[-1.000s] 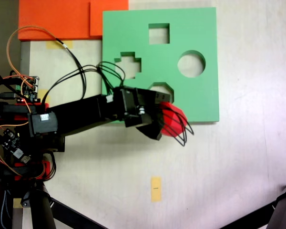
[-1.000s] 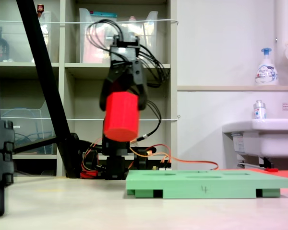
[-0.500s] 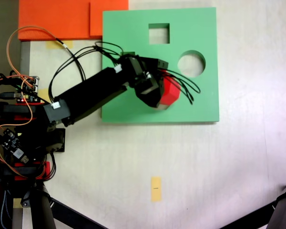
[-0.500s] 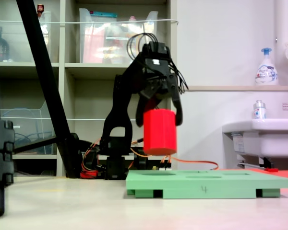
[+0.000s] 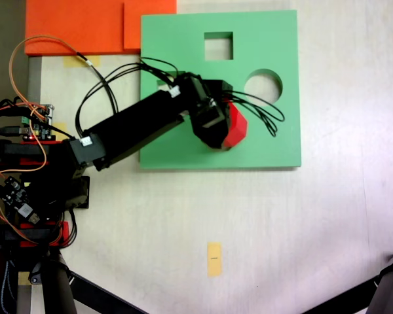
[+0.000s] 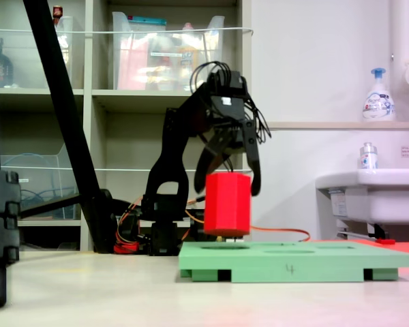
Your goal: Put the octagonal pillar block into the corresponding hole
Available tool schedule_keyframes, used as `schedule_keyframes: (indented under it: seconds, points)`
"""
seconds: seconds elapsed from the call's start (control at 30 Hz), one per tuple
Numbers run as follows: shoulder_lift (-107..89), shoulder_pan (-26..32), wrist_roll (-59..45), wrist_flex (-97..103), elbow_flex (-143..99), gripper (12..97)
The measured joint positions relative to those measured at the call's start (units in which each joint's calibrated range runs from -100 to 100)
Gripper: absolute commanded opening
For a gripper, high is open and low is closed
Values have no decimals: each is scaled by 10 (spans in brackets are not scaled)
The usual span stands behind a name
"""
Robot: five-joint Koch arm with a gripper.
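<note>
Fixed views | pincer (image 6: 230, 182) and octagonal pillar block (image 6: 227, 204) hide corresponding hole

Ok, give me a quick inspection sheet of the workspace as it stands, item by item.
Surface: pale table.
Job's things: red octagonal block held upright just above the green board, not yet in its hole.
Clutter: orange foam sheets; yellow tape tab.
Gripper: shut on the block.
Cables: black loops hang over the board; orange wire at the base.
Surroundings: shelves, sink, soap bottle.
</note>
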Motion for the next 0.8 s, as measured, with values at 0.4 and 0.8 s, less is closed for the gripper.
schedule_keyframes:
  seconds: [0.4,0.8]
  points:
    - [34,13,-27,0,-24,384]
    - [23,13,-33,0,-47,384]
